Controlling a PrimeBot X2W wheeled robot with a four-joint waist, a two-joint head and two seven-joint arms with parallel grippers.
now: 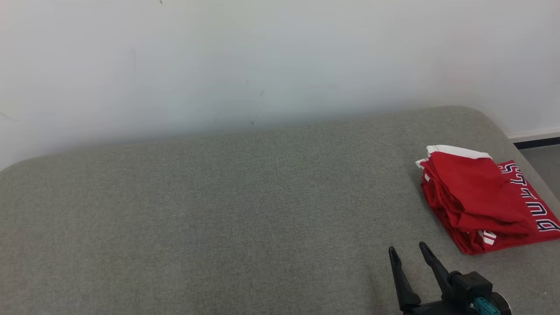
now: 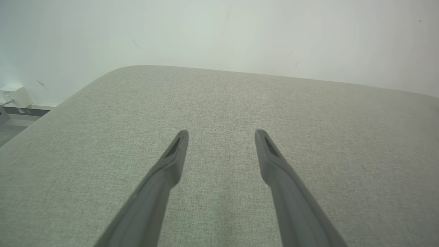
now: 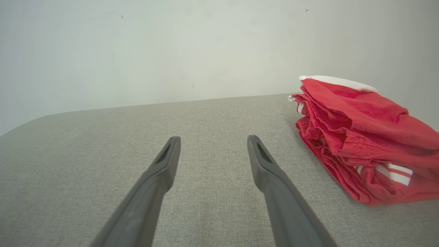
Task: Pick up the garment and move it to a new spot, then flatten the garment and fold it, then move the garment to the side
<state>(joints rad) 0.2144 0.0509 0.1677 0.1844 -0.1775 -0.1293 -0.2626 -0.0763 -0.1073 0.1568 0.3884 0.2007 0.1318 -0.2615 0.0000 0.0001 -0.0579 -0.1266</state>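
A grey fabric bed (image 1: pixel 218 210) carries a folded red garment (image 1: pixel 477 201).

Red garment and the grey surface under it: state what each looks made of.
Red garment: soft knit cloth, probably cotton or polyester, matte. It creases limply in folded layers, with white striped trim. Grey surface: woven upholstery fabric, matte. A fine heathered weave shows, and rounded corners suggest padding beneath.

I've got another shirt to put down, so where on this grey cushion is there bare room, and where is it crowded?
The grey cushion is bare from its left edge, along the wall, across to the folded red garment. Crowded only at the right end: the garment, with the open right gripper near it. The open left gripper hovers over bare fabric.
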